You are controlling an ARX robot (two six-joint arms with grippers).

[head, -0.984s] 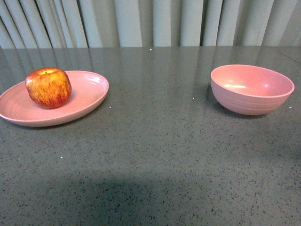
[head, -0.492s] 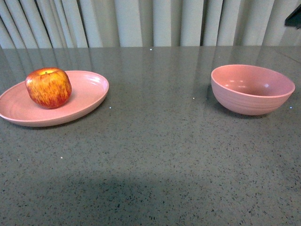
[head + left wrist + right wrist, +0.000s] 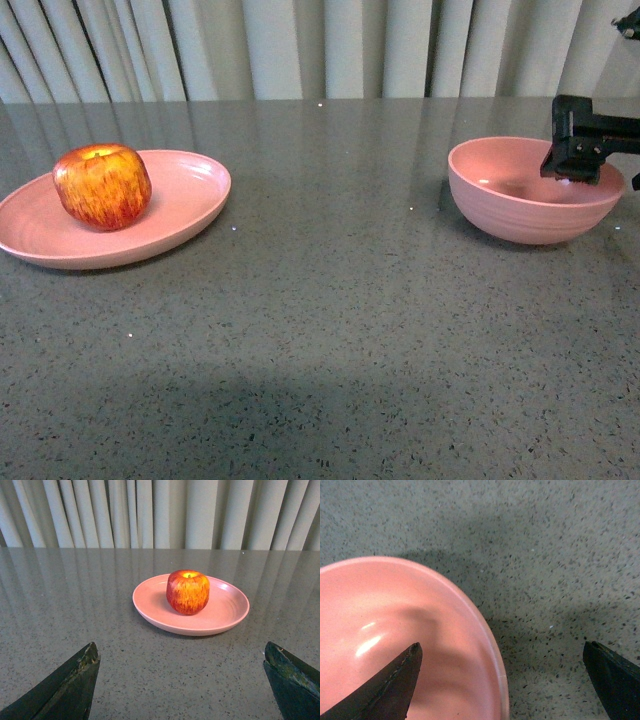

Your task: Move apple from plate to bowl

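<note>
The red and yellow apple (image 3: pixel 102 186) rests on the left half of the shallow pink plate (image 3: pixel 195 195) at the table's left. The deep pink bowl (image 3: pixel 525 210) stands at the right with nothing in it. My right gripper (image 3: pixel 574 168) hangs open just above the bowl's far right rim. In the right wrist view the bowl (image 3: pixel 390 625) has its rim between the spread fingers of the right gripper (image 3: pixel 502 649). The left gripper (image 3: pixel 180 652) is open and low over the table, facing the apple (image 3: pixel 188 592) on the plate (image 3: pixel 225 616) from some distance. It does not show in the front view.
The grey speckled tabletop (image 3: pixel 330 300) stretches between plate and bowl. Pale pleated curtains (image 3: pixel 300 50) hang behind the table's far edge.
My right gripper has come into the front view from the upper right and dropped to the bowl's rim, shading the bowl's inside. Apple, plate and bowl have not moved.
</note>
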